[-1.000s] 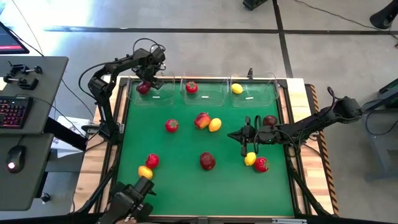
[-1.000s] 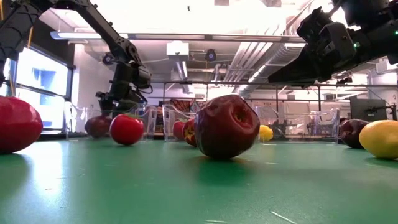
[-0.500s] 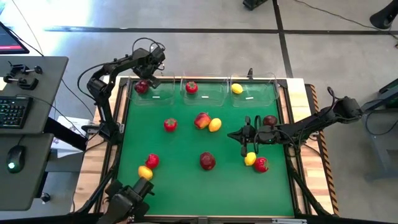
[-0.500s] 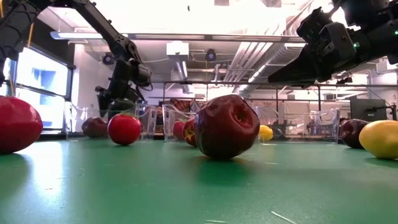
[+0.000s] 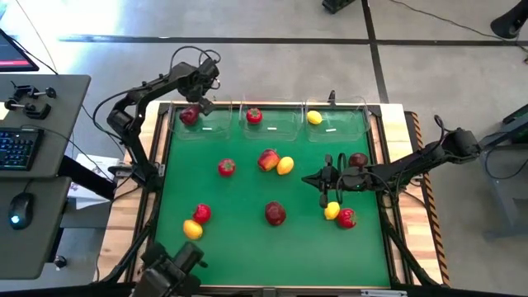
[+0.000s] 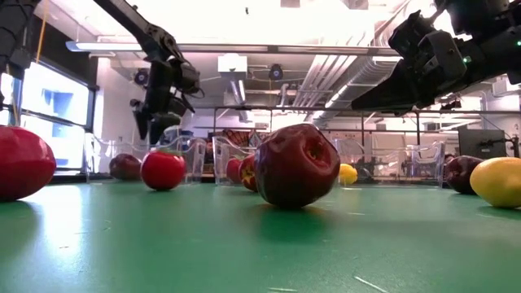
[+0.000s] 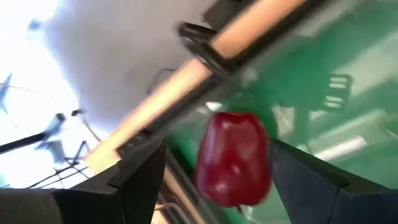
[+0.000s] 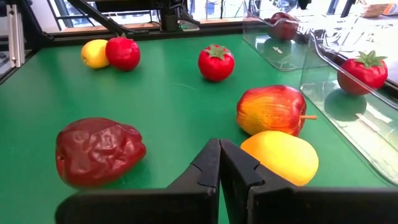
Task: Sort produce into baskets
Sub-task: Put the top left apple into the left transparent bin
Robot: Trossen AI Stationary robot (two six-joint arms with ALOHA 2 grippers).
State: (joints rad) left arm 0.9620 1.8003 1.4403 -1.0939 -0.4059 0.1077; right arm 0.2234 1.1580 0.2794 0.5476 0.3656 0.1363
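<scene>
My left gripper (image 5: 200, 101) is open above the far edge of the left clear bin (image 5: 216, 129), raised over it in the low view (image 6: 155, 124). A dark red apple (image 5: 189, 115) lies on that bin's floor and shows between the open fingers in the left wrist view (image 7: 234, 158), untouched. The middle bin (image 5: 280, 128) holds a red green-topped fruit (image 5: 253, 115). The right bin (image 5: 346, 128) holds a lemon (image 5: 314, 117). My right gripper (image 5: 307, 179) is shut and empty above the green mat, right of centre; its closed fingers show in the right wrist view (image 8: 219, 158).
Loose fruit lies on the mat (image 5: 247, 247): a red fruit (image 5: 226, 167), a red-orange apple (image 5: 267, 159) beside a lemon (image 5: 285, 166), a dark apple (image 5: 275, 214), a lemon (image 5: 332, 211) beside a red fruit (image 5: 346, 218), a dark apple (image 5: 358, 160), and a red fruit (image 5: 201, 214) with a lemon (image 5: 192, 228).
My left gripper has gone up, away from the dark red apple. The apple stays lying in the left bin. My right arm has kept still.
</scene>
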